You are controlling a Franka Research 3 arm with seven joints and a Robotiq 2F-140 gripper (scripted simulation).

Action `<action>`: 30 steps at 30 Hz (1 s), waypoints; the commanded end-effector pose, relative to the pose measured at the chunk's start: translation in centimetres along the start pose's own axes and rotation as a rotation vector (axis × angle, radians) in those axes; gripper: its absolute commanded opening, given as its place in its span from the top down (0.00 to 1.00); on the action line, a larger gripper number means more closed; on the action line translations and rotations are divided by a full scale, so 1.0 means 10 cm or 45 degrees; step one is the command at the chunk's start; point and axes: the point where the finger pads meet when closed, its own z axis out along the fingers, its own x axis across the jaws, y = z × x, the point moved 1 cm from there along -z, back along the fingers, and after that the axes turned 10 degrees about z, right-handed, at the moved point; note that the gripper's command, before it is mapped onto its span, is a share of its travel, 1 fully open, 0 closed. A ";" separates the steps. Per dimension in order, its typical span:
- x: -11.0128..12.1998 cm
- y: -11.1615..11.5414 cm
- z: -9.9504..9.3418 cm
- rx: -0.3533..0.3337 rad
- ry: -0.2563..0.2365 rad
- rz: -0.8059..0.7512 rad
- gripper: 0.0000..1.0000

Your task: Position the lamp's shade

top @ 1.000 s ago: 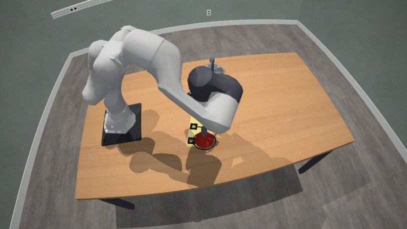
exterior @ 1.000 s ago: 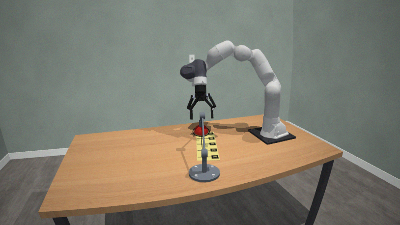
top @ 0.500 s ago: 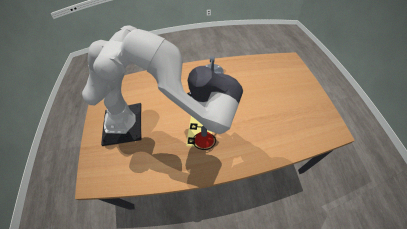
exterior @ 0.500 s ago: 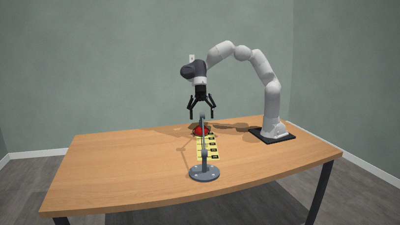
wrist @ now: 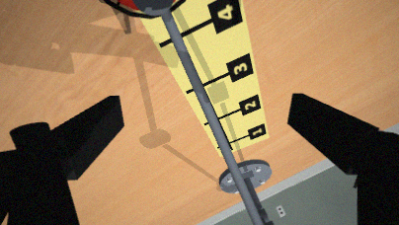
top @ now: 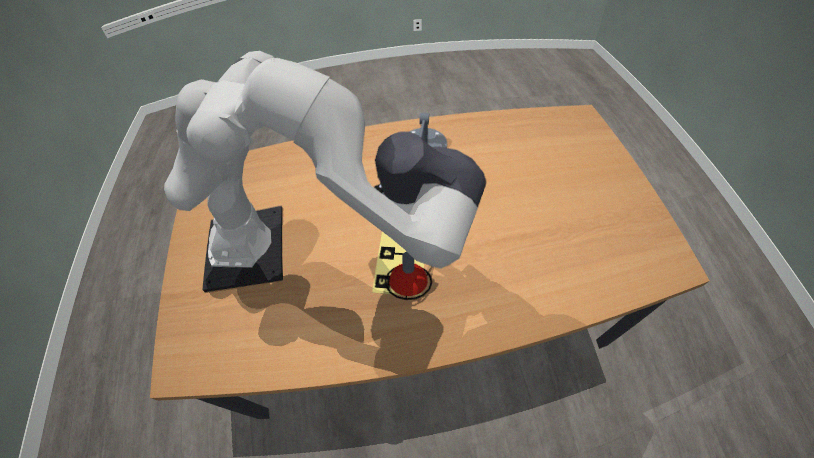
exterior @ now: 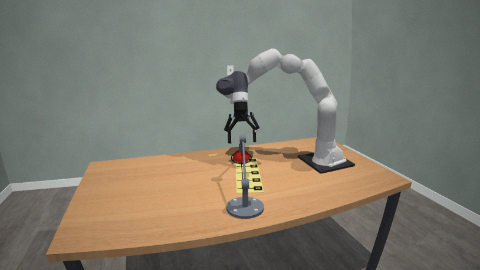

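Note:
The lamp has a grey round foot (exterior: 245,207) at the near end of a yellow strip (exterior: 250,174) with numbered marks. Its thin grey arm (wrist: 198,84) runs along the strip to the red shade (exterior: 240,155). The shade sits low over the farthest mark, inside a black ring (top: 408,280). A grey stem (exterior: 242,142) rises from the shade. My gripper (exterior: 241,134) is open and empty, a finger on each side of the stem's top. In the wrist view the fingers straddle the arm without touching it, with marks 1 to 4 below and the foot (wrist: 245,175) behind.
My base plate stands at the bench's far right corner. My forearm and wrist (top: 426,193) hide the gripper and most of the strip in the overhead view. The lamp's foot (top: 430,136) shows behind them.

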 end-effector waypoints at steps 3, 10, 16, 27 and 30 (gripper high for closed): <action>0.00 0.00 -0.04 0.000 0.000 0.000 0.00; 0.01 0.01 -0.35 0.000 0.000 0.000 0.00; 0.02 0.01 -0.61 0.000 0.000 0.000 0.00; 0.01 0.03 -0.96 -0.006 -0.014 -0.005 0.00; 0.00 0.04 -1.08 -0.008 -0.019 -0.007 0.00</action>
